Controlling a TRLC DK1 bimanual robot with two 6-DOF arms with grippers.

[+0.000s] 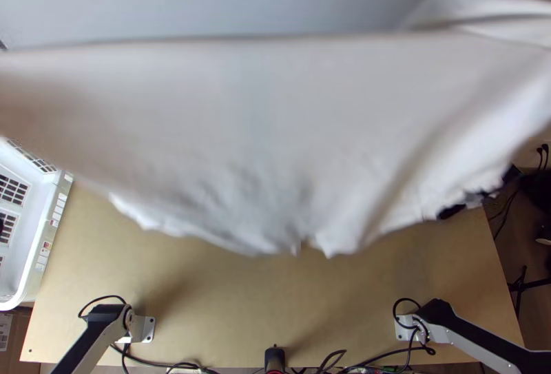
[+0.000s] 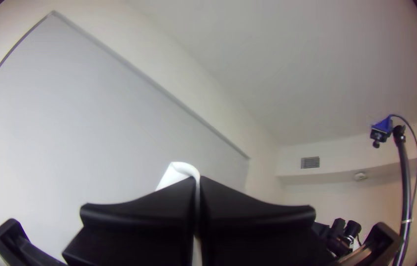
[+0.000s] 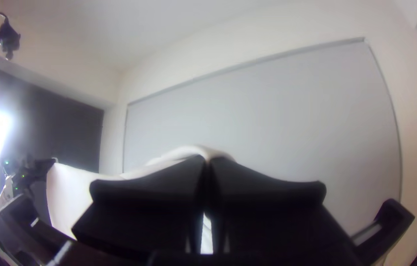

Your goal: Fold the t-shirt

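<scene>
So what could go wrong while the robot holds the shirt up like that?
The left hand and right hand each pinch a bit of the white t-shirt, so a corner might slip out. Its lower edge hangs wavy, so it may land on the wooden table with creases. And in the top view the cloth covers part of the white basket, so it might catch there.

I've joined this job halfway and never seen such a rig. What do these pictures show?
Two robot arms work at a wooden table. The top view looks steeply down from over its near edge; the wrist views come from cameras on the arms. The left gripper and right gripper each pinch the white t-shirt, holding it spread in the air between them, above the table. Cables run along the near edge; a white basket stands at the table's left side.
</scene>
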